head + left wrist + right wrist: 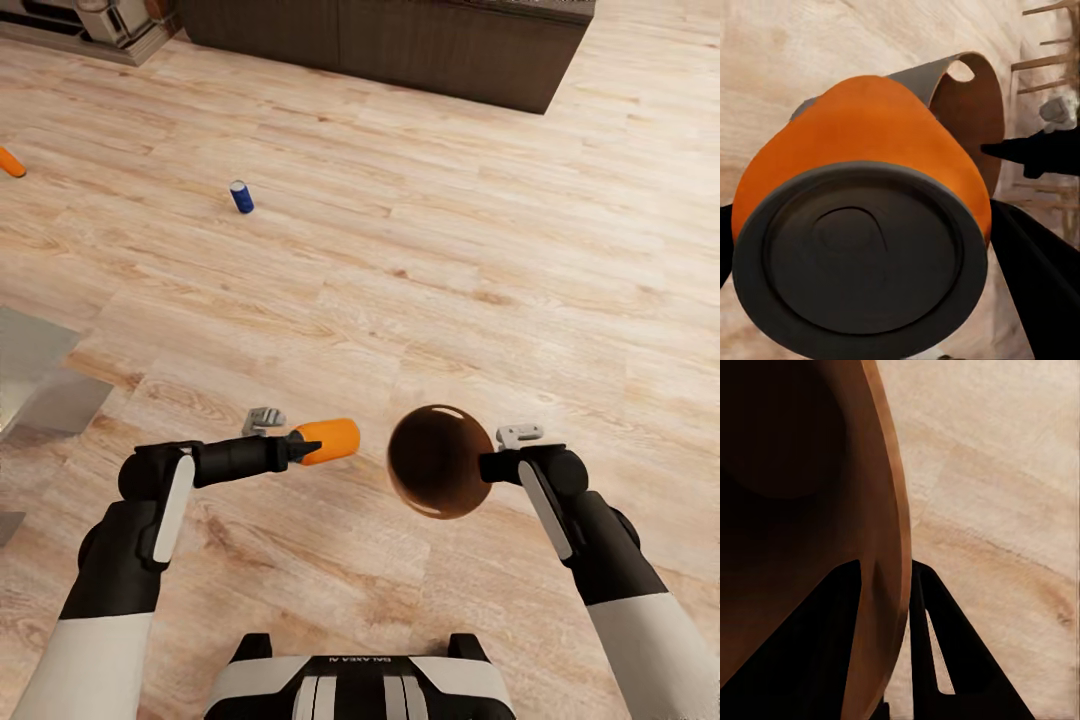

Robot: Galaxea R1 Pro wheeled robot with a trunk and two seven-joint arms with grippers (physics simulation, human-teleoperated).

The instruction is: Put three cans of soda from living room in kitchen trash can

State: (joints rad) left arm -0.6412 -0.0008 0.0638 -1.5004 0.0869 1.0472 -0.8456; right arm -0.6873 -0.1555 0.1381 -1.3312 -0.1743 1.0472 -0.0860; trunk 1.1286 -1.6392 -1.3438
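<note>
Left gripper (298,447) has an orange can (329,441) clamped by its end, jaws closed on it, can lying sideways and pointing straight at the bin (438,461). Right gripper (486,466) is pinching the bin's rim: in the right wrist view 1 finger (810,652) sits inside the wall and the other outside, closed tight on the copper edge. So the bin is up off the floor (420,250), carried, with its dark mouth tipped toward the head camera and partly toward the can. That looks deliberate: bring the bin to the cans instead of hauling each can away.

Can and bin are just beside each other, not touching, a narrow gap between them. The left wrist view looks down the can's base with the bin's rim (971,112) right behind it.

2 more cans wait on the floor, well apart from the arms: a blue can (241,196) standing upright, and another orange one (11,162) at the picture's left edge. Next step, I'd judge, is nudging this can over the rim and letting go.
</note>
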